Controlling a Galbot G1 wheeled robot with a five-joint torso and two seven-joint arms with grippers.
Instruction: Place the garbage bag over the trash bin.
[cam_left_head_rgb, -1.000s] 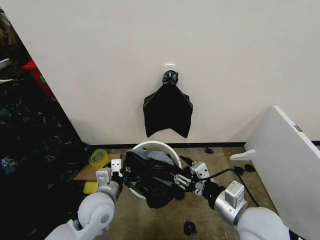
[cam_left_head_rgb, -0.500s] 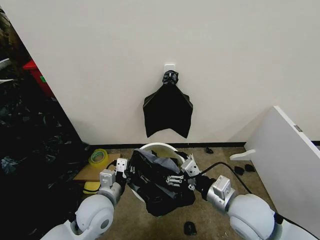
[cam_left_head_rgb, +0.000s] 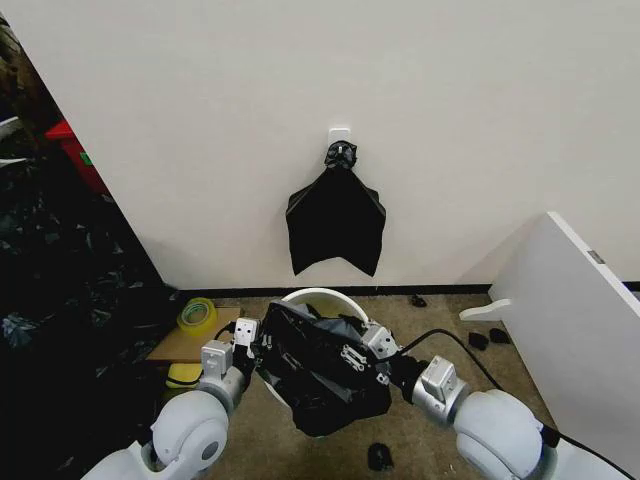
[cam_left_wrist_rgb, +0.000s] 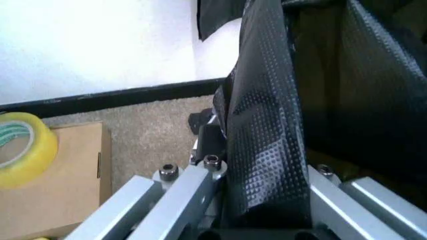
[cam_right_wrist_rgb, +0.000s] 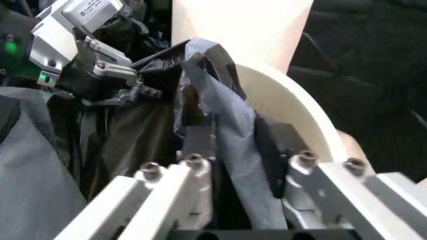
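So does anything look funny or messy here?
Yes. The garbage bag sits crooked: the left hand pinches it, the right hand is still closing on it, yet the trash bin's far rim is bare, and bag slack droops down the near side.

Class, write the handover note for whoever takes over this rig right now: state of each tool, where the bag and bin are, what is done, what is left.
Left tool: shut on the garbage bag, at the bin's left side.
Right tool: closing on the bag's opposite edge, at the bin's right side.
Trash bin: on the carpet by the wall; its far rim is bare, its near part is behind the bag.
Done: bag gripped by the left tool, with the right one closing on it, and held stretched at the bin's mouth.
Left: pull the bag's opening over the whole rim, then release.
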